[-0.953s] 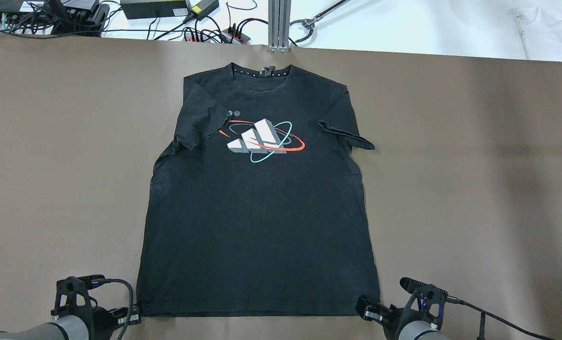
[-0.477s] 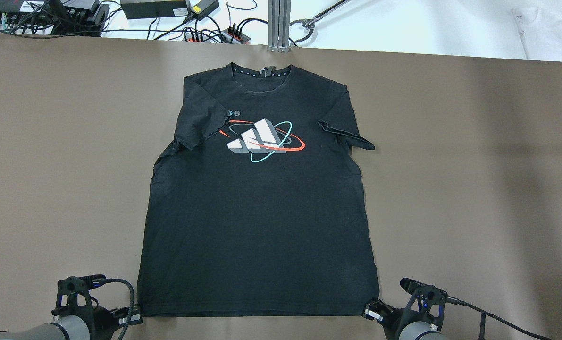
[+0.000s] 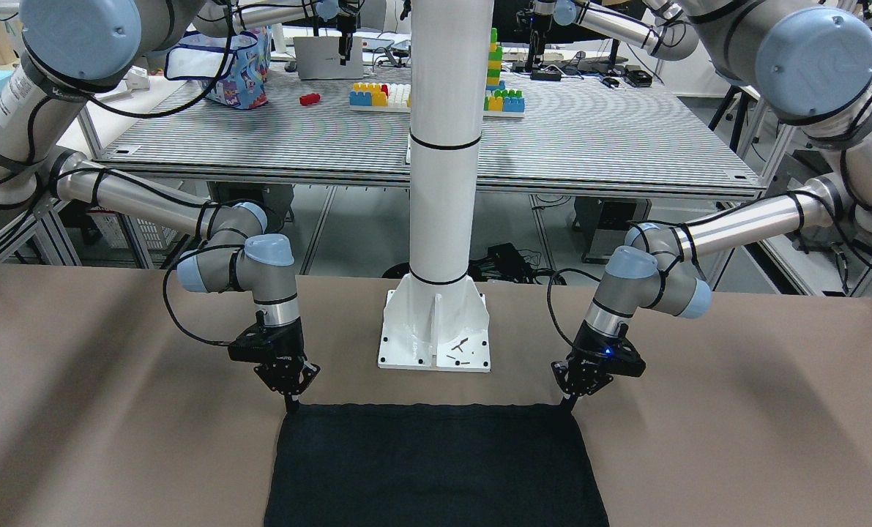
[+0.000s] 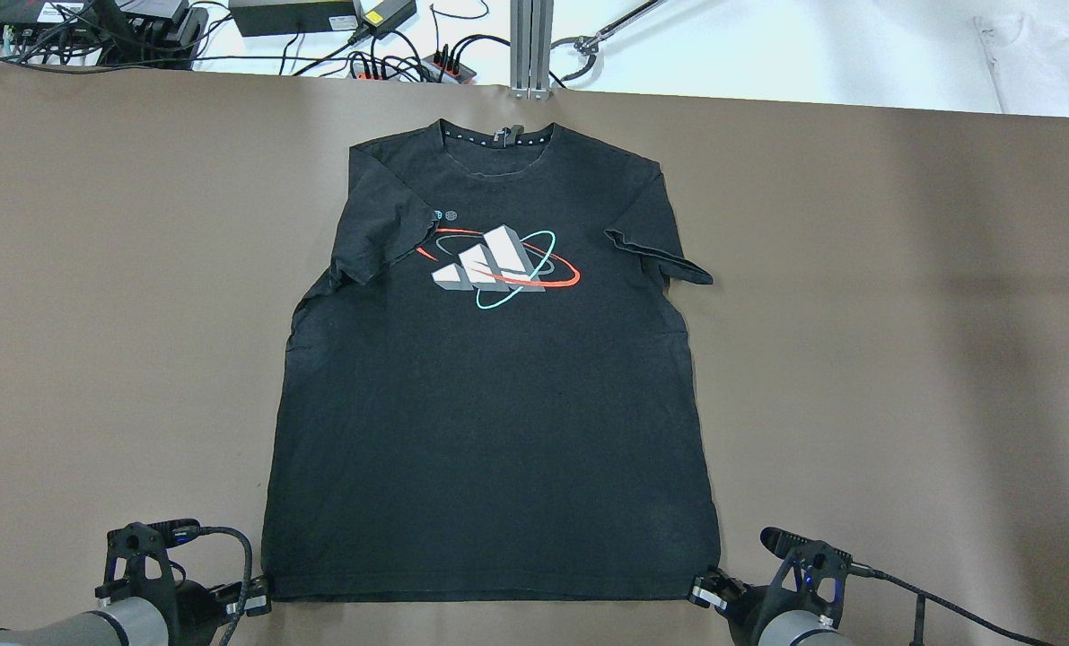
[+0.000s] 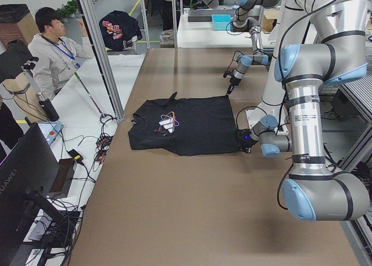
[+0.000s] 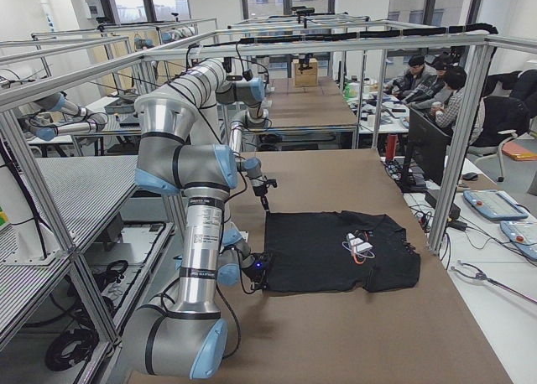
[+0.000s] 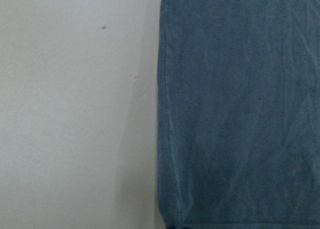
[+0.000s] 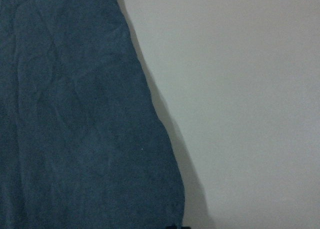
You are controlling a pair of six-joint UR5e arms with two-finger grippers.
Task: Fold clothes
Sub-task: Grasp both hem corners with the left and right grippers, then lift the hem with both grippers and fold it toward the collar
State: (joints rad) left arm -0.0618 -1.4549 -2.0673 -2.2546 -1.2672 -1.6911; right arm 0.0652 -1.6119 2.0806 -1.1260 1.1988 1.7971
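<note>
Shirt (image 4: 489,404) is spread flat, print up, on the tabletop (image 4: 902,359), with the near hem stretched between the two grippers. Left gripper (image 3: 569,399) and right gripper (image 3: 290,401) each sit on a hem corner with fingers pinched together, and it looks like they've got the cloth. Out ahead of them the left sleeve is flopped inward and the right one sticks out, collar farthest off. I'd say it's the grab-the-hem step. Next move needs both corners lifted evenly and carried forward toward the collar without dragging the rest.
</note>
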